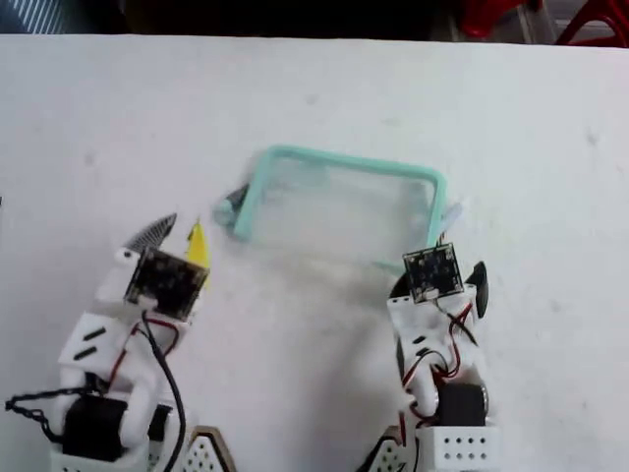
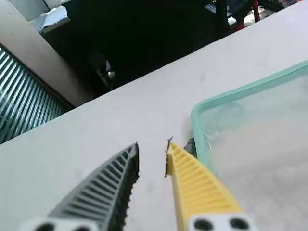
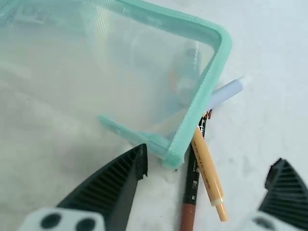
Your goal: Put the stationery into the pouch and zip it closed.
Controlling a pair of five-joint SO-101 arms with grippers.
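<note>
A clear pouch (image 1: 339,208) with a mint-green zip edge lies flat in the middle of the table; its corner shows in the left wrist view (image 2: 250,125) and the right wrist view (image 3: 110,72). Several pens lie at its right corner: a yellow-orange pen (image 3: 208,172), a brown-black pen (image 3: 190,195) and a white-blue one (image 3: 226,91). My right gripper (image 3: 207,175) is open, straddling that corner and the pens. My left gripper (image 2: 151,161) is open just left of the pouch's left corner, near the dark ribbed end of a stationery item.
The white table (image 1: 314,98) stretches wide beyond the pouch. Its far edge (image 1: 295,37) meets a dark room behind. Both arm bases stand at the near edge.
</note>
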